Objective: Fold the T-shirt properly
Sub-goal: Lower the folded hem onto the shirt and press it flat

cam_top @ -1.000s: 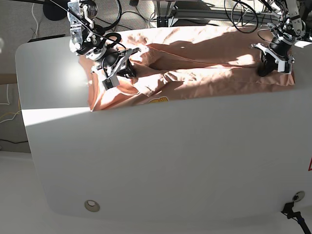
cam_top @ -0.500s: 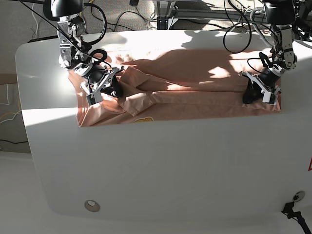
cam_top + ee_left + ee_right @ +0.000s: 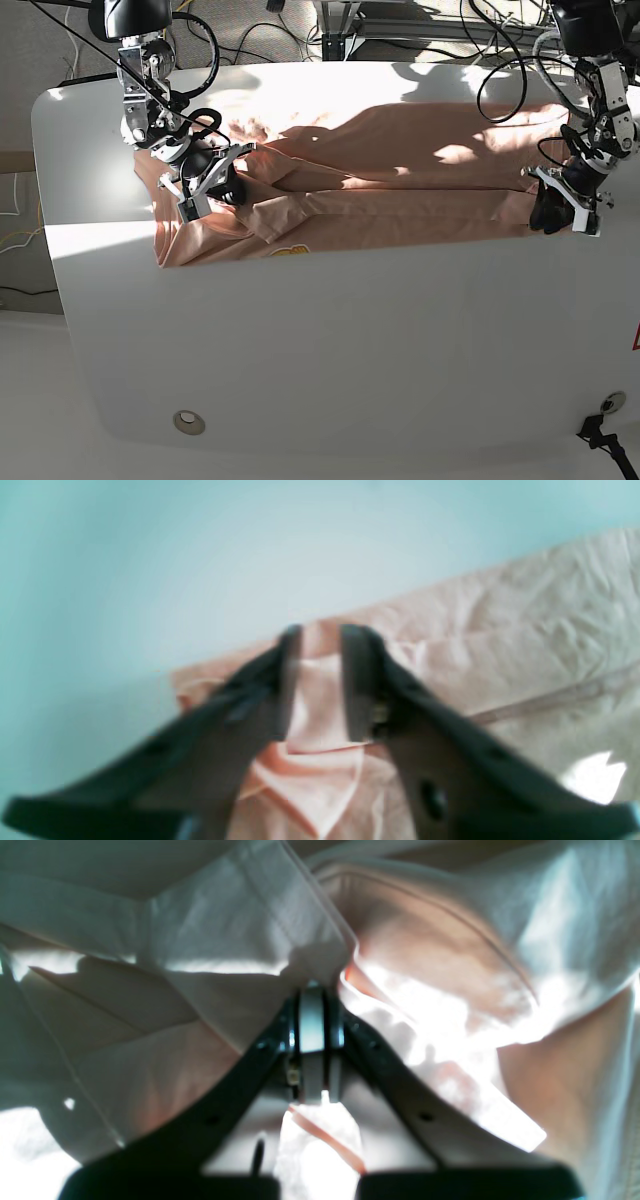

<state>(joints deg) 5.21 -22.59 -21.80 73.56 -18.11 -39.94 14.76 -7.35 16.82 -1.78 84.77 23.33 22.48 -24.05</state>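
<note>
The salmon-pink T-shirt [image 3: 400, 180] lies stretched sideways across the far half of the white table [image 3: 350, 340]. Part of its yellow graphic [image 3: 290, 249] shows at the front edge. At the shirt's left end, rumpled folds bunch around my right gripper [image 3: 205, 185]. In the right wrist view this gripper [image 3: 313, 990] is shut, with T-shirt cloth [image 3: 225, 940] gathered at its tips. My left gripper [image 3: 548, 215] sits at the shirt's right edge. In the left wrist view it [image 3: 322, 640] stands with jaws parted above a fold of the T-shirt [image 3: 525, 645].
A round metal grommet [image 3: 187, 421] sits near the table's front left corner. Cables [image 3: 500, 40] and frame parts run behind the far edge. A bright sun patch [image 3: 100, 235] crosses the table's left side, and shadows fall over the shirt.
Both arms have drawn the shirt toward the front and stretched it flatter. The left gripper has shifted right to the shirt's edge and its jaws have parted. The right gripper stays shut.
</note>
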